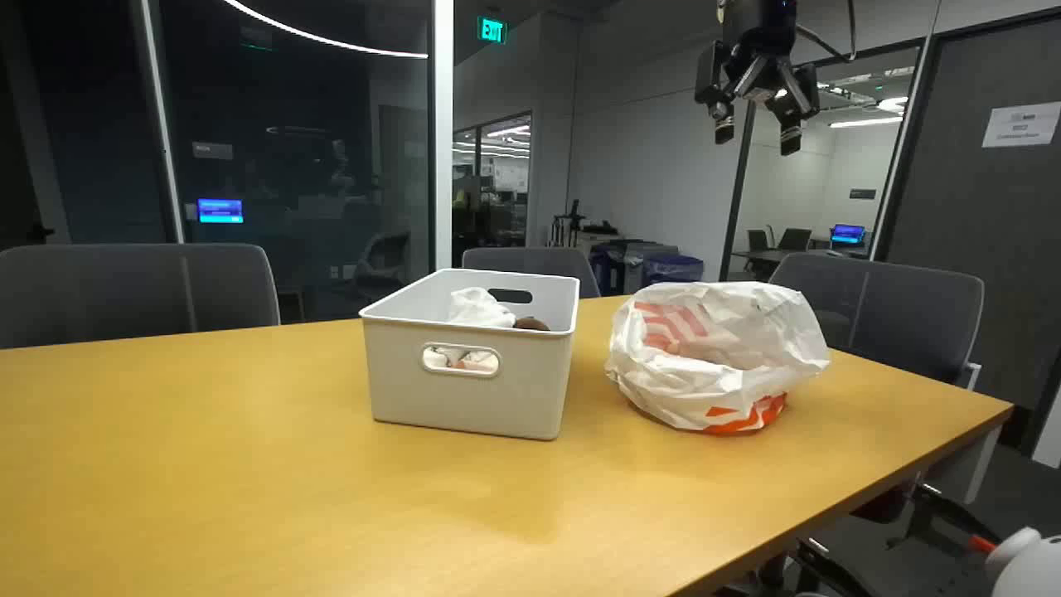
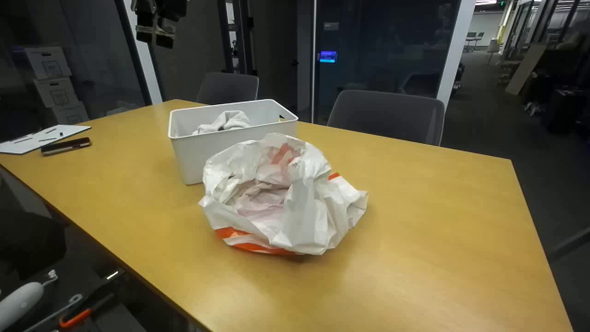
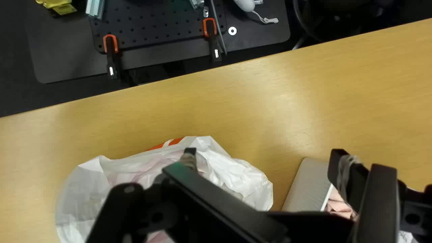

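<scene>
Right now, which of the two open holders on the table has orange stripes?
The crumpled white bag: orange stripes show near its bottom in both exterior views. The stiff bin beside it has plain, pale sides.

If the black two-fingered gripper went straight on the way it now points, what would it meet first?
Pointing down, the black gripper would probably meet the crumpled white plastic bag with orange stripes first, near its edge. Depth is unclear, so it could slip past onto the yellowish wood-grained table.
</scene>
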You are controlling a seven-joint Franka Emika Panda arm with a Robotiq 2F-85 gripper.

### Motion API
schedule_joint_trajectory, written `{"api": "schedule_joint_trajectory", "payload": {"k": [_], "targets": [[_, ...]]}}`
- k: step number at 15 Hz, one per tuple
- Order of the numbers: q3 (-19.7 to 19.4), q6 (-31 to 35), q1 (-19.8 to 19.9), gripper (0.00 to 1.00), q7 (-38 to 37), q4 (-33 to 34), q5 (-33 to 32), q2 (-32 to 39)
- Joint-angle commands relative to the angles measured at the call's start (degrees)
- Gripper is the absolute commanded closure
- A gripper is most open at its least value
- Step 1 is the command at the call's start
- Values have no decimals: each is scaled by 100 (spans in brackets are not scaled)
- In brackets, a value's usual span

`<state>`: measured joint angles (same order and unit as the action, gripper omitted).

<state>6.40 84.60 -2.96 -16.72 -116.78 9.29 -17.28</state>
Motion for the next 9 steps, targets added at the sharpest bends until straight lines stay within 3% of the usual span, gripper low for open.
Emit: {"api": "schedule_joint_trajectory", "payload": {"k": [1,7,9], "targets": [[6,-13,8,0,1,29,0,5],[6,-14,9,0,1,55,0,-14],[30,265,-51,0,122,-118,136,12]]}}
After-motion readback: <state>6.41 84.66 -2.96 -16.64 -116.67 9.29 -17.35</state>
